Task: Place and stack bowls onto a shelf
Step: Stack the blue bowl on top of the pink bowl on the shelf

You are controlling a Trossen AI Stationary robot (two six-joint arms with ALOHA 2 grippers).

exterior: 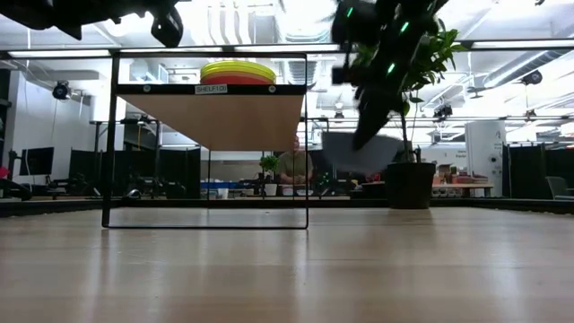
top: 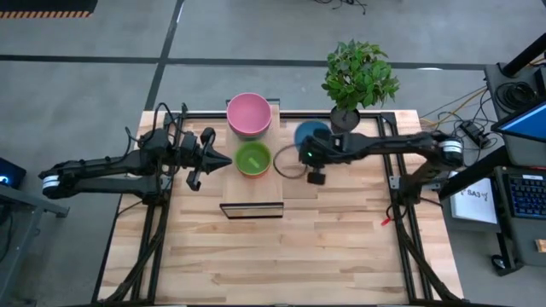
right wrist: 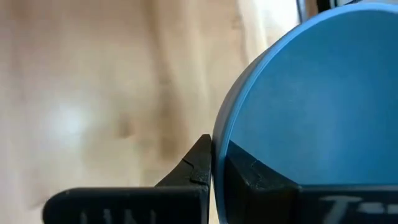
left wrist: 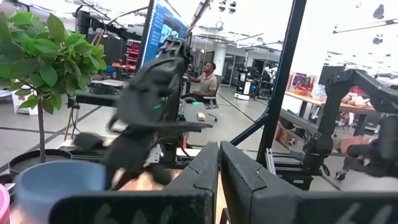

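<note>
A blue bowl [top: 310, 134] hangs tilted in the air beside the shelf [top: 252, 190], held by my right gripper [top: 300, 153] right of the shelf. In the low view the blue bowl [exterior: 360, 151] is clear of the tabletop. On the shelf plank sit a green bowl [top: 252, 159] and, farther back, a pink bowl [top: 248, 114] on another bowl. From the low view, stacked yellowish, orange and red rims [exterior: 238, 72] show on the shelf [exterior: 212, 117]. My left gripper [top: 222, 159] is shut and empty, just left of the green bowl. My right gripper pinches the blue bowl's rim [right wrist: 216, 146], one finger [right wrist: 198, 163] outside the wall and the other finger [right wrist: 252, 177] inside the bowl. The bowl is lifted clear of the table and tilted.
A potted plant [top: 357, 78] stands at the table's far edge, right of the shelf and behind my right arm. The slatted tabletop [top: 281, 256] spreads toward the near edge. A person [exterior: 294, 165] sits in the room beyond the table.
</note>
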